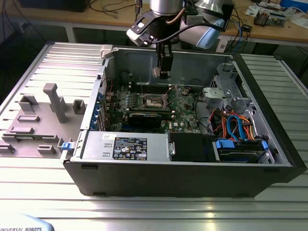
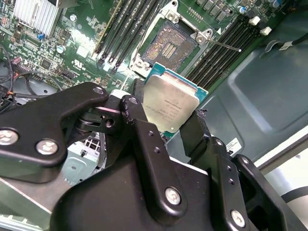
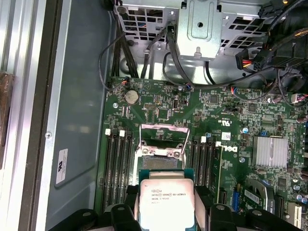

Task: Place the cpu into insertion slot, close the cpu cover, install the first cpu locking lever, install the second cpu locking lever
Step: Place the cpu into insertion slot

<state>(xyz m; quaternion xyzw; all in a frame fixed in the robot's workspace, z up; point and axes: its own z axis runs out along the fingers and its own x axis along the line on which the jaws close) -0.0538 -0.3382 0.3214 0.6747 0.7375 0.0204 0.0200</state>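
- Grey ribbed table (image 1: 144, 211) under an open computer case (image 1: 269, 120).
- Printed sticker (image 1: 130, 146) well off from the gripper (image 1: 165, 72); small print on the cpu (image 2: 171, 103) too.
- Pinched between the black fingers (image 2: 139, 120): the cpu.
- Just beyond the fingertips, not touching: insertion slot (image 2: 168, 45), uncovered, between memory slots (image 2: 127, 29).
- Free space over the board; case wall (image 2: 255, 86) near one side.

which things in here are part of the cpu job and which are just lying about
For the job: cpu, gripped in the end effector; insertion slot; cpu cover, raised.
Just there: graphics card; power supply; heatsink; coin cell battery; drive cables.
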